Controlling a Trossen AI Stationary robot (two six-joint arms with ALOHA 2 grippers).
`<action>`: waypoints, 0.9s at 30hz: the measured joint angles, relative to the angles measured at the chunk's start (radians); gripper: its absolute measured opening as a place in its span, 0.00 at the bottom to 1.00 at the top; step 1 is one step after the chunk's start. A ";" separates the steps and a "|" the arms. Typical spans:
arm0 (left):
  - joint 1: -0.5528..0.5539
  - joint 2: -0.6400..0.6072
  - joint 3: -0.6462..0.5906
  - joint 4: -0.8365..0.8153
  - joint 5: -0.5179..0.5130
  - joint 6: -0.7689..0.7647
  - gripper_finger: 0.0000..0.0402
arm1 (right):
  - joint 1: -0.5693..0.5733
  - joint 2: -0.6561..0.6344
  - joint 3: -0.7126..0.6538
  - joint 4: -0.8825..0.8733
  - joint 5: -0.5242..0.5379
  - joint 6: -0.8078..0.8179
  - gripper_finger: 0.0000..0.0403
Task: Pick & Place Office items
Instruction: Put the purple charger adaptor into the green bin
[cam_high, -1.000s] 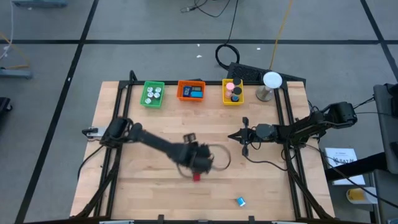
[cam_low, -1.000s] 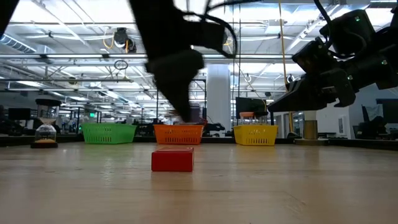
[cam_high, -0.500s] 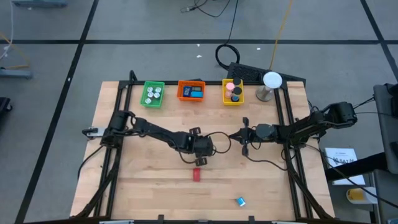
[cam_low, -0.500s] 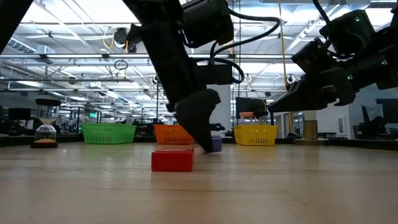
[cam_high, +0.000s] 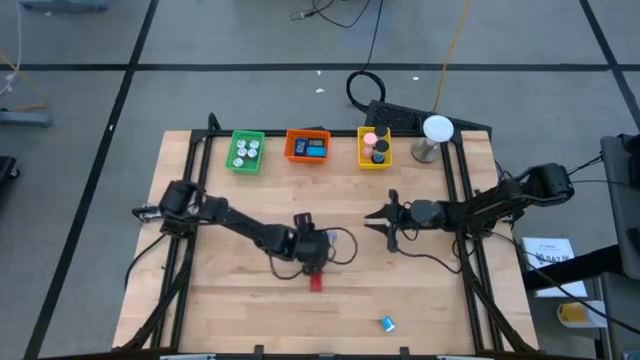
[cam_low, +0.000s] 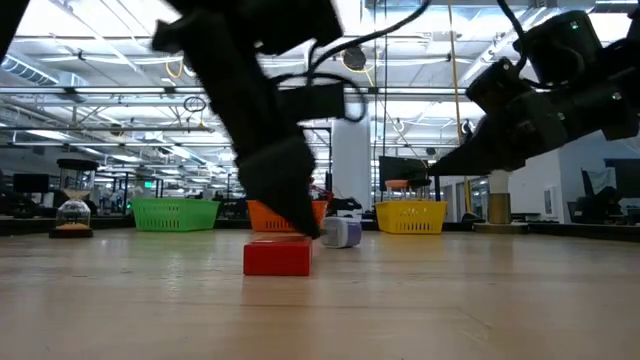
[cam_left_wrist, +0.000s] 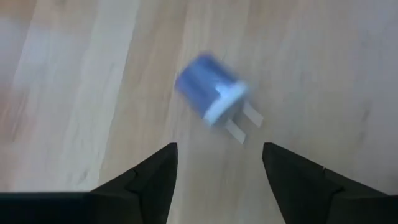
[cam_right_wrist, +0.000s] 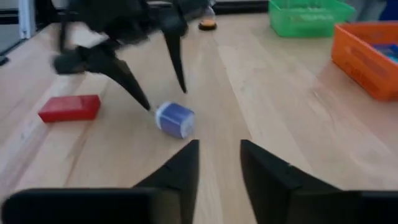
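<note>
My left fingers hang spread wide, empty, over the small blue-and-white plug-shaped piece lying mid-frame on the wooden worktop, lined up to straddle it. My right fingers wait parted, right of centre.

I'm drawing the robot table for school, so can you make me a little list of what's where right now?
Table: light wooden tabletop
Left gripper: open, low over the table, fingertips beside the small blue-and-white plug-shaped piece
Right gripper: open, empty, right of the centre
Flat red rectangular block: on the table, just in front of the left gripper
Small blue block: alone near the front edge
Far edge: green rectangular tray, orange rectangular tray, yellow rectangular tray
White ball on a stand: right of the yellow tray
</note>
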 joint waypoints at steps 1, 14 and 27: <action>-0.008 -0.013 -0.041 0.039 -0.014 -0.017 0.60 | 0.007 0.007 0.011 0.002 0.000 -0.010 0.29; -0.049 -0.102 -0.369 0.674 0.005 -0.175 0.46 | -0.064 0.250 0.268 -0.135 -0.301 -0.241 0.65; -0.065 -0.102 -0.369 0.733 -0.061 -0.124 0.13 | -0.173 0.528 0.524 -0.264 -0.581 -0.366 0.67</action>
